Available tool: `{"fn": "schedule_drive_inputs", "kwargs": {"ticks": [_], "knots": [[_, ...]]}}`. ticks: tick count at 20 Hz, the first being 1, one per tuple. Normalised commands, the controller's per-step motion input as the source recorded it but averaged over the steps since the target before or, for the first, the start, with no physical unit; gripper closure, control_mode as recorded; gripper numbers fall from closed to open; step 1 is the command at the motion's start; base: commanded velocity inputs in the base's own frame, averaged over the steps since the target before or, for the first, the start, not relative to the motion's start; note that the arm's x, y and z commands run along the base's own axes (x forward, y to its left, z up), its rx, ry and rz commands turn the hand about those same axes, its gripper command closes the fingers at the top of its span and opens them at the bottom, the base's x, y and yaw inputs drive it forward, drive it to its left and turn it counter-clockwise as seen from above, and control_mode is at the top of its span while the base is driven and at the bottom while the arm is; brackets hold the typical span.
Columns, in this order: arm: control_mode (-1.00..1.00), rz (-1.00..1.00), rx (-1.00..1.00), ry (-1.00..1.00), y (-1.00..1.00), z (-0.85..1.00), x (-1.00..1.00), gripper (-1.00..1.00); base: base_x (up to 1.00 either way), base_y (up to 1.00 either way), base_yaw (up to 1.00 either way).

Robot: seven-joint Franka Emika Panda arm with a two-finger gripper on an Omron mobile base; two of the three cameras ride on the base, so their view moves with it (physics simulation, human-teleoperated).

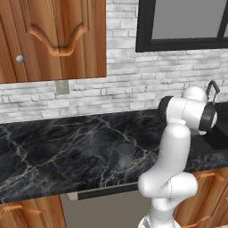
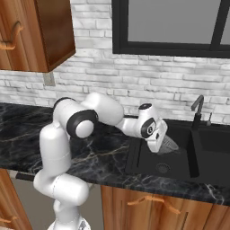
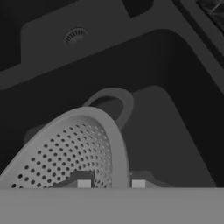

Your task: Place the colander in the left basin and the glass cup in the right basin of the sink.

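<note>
Black marble table behind, the gripper [image 2: 162, 148] hangs over the left basin [image 2: 148, 164], closed on the colander [image 3: 70, 148] by its rim; released tilted, it may clatter and roll, while the glass cup [image 1: 126, 155] waits off to the left.

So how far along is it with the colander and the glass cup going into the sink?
Nothing is finished yet. In hand: the gripper holds the colander by its rim, hanging over the left basin, not yet set down. Left: release the colander there, then fetch the glass cup, standing on the counter left of the sink, and put it in the right basin.
</note>
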Motion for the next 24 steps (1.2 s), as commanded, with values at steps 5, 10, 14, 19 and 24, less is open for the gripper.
{"fn": "schedule_drive_inputs", "kwargs": {"ticks": [5,10,14,19,24], "knots": [[-1.0,-0.01,0.0,-0.02,0.0,-0.33,0.16,1.0,0.0,0.0,0.0],[-1.0,-0.01,0.0,0.0,-0.08,-0.33,0.26,1.0,0.0,0.0,0.0],[-1.0,0.0,0.0,0.0,-0.24,-0.26,0.21,1.0,0.0,0.0,0.0],[-1.0,0.0,0.0,0.0,-0.24,-0.23,0.17,1.0,0.0,0.0,0.0],[-1.0,0.0,0.0,0.0,-0.14,-0.29,0.08,1.0,0.0,0.0,0.0]]}}
